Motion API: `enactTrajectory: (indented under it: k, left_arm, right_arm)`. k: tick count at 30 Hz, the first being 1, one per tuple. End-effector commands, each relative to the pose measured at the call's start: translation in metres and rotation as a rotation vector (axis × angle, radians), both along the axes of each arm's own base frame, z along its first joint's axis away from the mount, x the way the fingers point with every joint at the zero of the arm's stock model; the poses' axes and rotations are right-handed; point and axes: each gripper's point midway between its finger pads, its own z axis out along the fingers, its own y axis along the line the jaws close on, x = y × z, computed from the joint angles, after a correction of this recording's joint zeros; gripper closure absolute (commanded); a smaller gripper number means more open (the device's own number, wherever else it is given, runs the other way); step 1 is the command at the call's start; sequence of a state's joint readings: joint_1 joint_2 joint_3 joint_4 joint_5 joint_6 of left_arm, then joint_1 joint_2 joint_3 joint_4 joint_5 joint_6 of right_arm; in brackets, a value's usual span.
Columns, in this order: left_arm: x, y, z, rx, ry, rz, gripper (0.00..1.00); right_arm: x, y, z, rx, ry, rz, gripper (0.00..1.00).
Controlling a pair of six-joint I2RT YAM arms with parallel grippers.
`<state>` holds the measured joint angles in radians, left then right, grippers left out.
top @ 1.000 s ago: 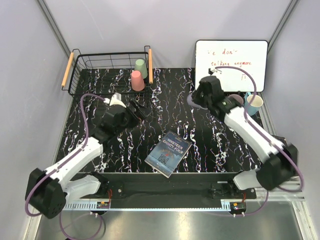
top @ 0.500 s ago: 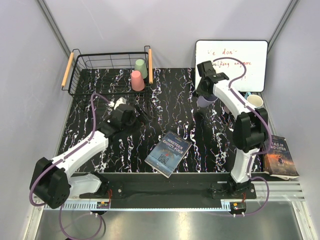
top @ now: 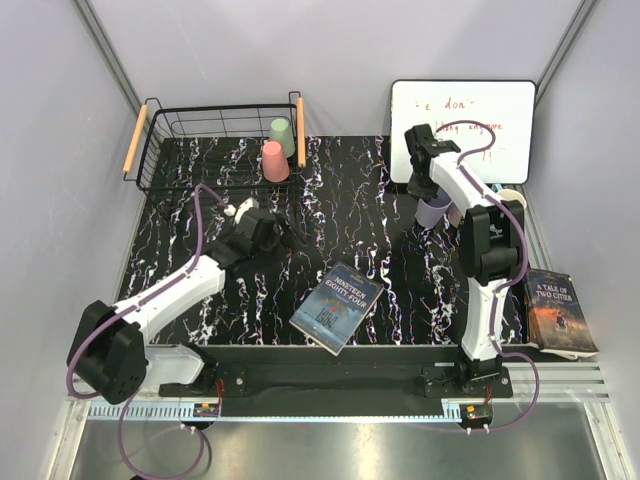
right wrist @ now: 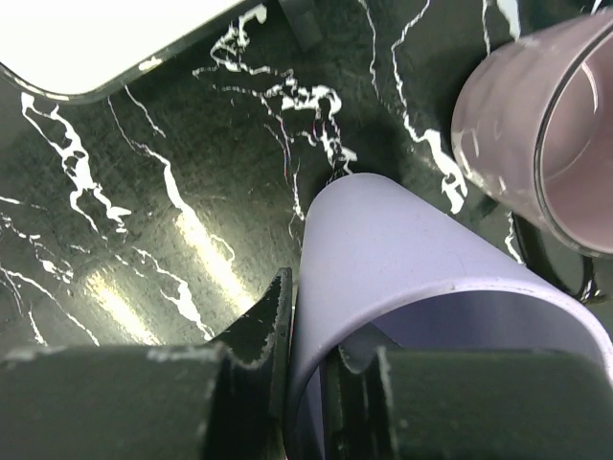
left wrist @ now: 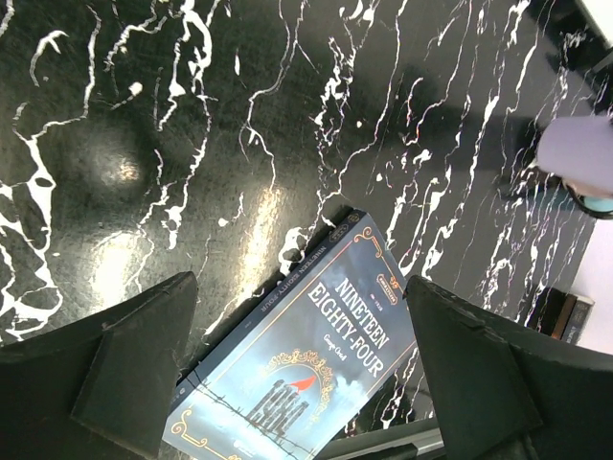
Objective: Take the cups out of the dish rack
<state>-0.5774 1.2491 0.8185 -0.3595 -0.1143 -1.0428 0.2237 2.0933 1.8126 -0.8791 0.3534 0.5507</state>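
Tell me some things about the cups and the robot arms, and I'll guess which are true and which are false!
1. Two cups are in the dish rack. True: a pink cup and a green cup.
2. The right gripper is pinching the rim of a lilac cup. True.
3. The left gripper is holding the book. False: it is open and empty, and the book lies flat on the table.
4. The whiteboard is blank. False: it has red writing on it.
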Motion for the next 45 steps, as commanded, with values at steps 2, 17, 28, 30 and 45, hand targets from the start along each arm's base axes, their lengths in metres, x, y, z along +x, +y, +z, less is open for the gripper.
enactTrajectory:
  k: [2, 17, 28, 30, 45]
  left_arm:
    - [0.01, -0.012, 0.018, -0.005, -0.049, -0.025, 0.06]
    - [0.009, -0.019, 0.013, 0.012, -0.041, -0.061, 0.05]
    - [0.01, -0.021, 0.028, 0.029, -0.1, -0.095, 0.01]
    - [0.01, -0.02, 0.031, 0.033, -0.114, -0.089, 0.01]
    - [0.094, 0.026, 0.173, 0.44, -0.532, 0.008, 0.01]
  right_arm:
    - [0.011, -0.003, 0.013, -0.051, -0.022, 0.029, 1.0]
    - [0.011, 0.006, -0.007, 0.048, 0.022, 0.058, 0.89]
    - [0.011, 0.015, 0.04, 0.118, -0.091, 0.07, 0.64]
    - [0.01, 0.02, 0.059, 0.146, -0.131, 0.078, 0.62]
    - [-0.072, 0.093, 0.225, 0.552, -0.636, 0.383, 0.11]
